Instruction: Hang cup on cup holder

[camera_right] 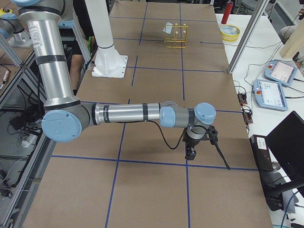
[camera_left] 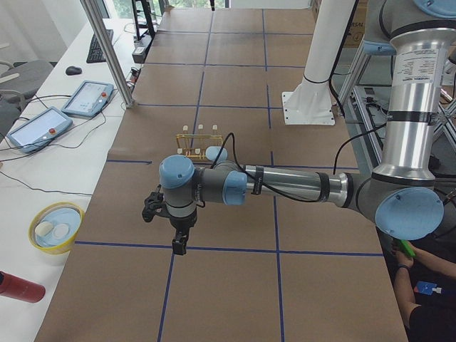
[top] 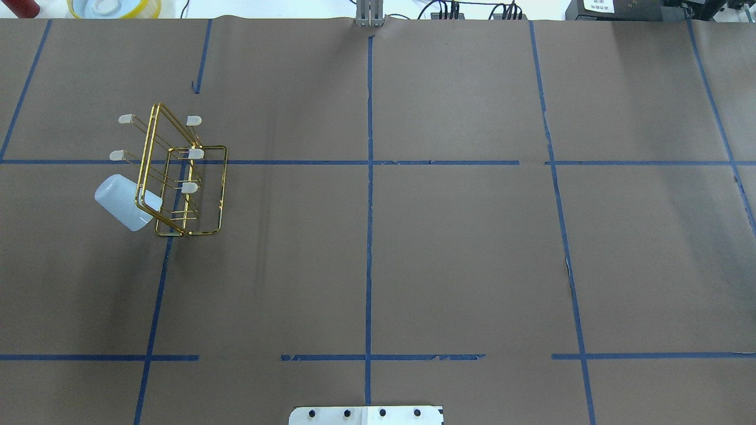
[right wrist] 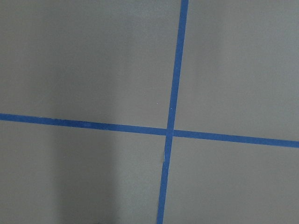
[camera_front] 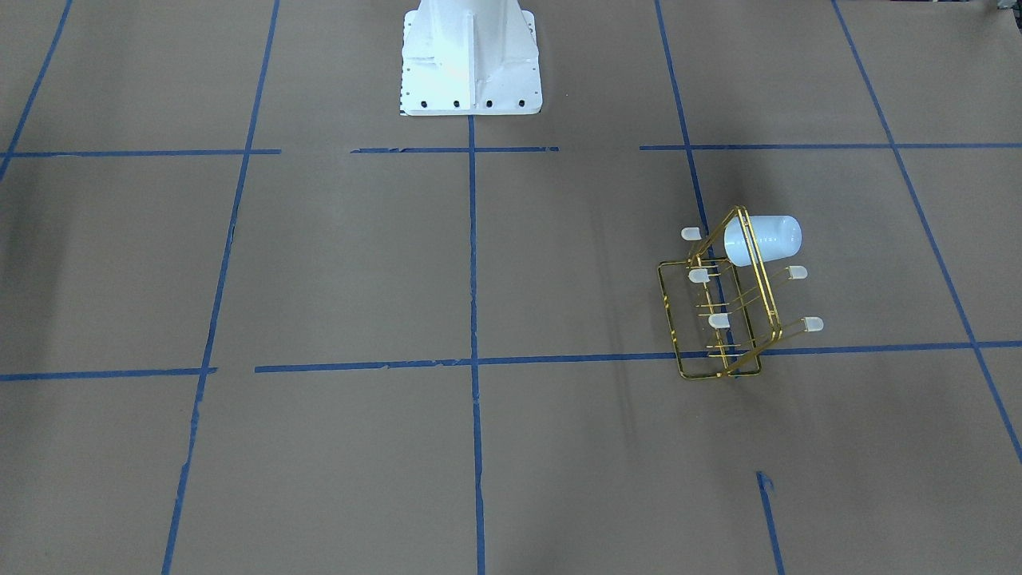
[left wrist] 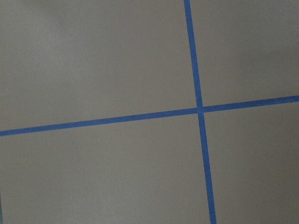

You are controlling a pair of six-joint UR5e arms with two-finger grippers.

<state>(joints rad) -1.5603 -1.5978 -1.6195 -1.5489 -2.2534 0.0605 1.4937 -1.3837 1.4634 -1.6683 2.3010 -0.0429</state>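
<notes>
The gold wire cup holder (top: 183,177) stands on the brown table, on the robot's left side. It also shows in the front-facing view (camera_front: 718,319). The pale blue-white cup (top: 127,202) sits tilted over one of its outer prongs, mouth toward the frame; it shows in the front-facing view too (camera_front: 762,239). The other prongs with white caps are bare. My left gripper (camera_left: 179,246) shows only in the exterior left view, over the table well short of the rack. My right gripper (camera_right: 191,152) shows in the exterior right view and at the very top edge of the exterior left view, far from the rack (camera_right: 175,34). I cannot tell whether either is open or shut.
The white robot base (camera_front: 471,60) stands at the table's edge. A yellow bowl (camera_left: 55,226) and a red bottle (camera_left: 21,287) lie on the side bench. Teach pendants (camera_left: 87,98) lie there too. Blue tape lines grid the table.
</notes>
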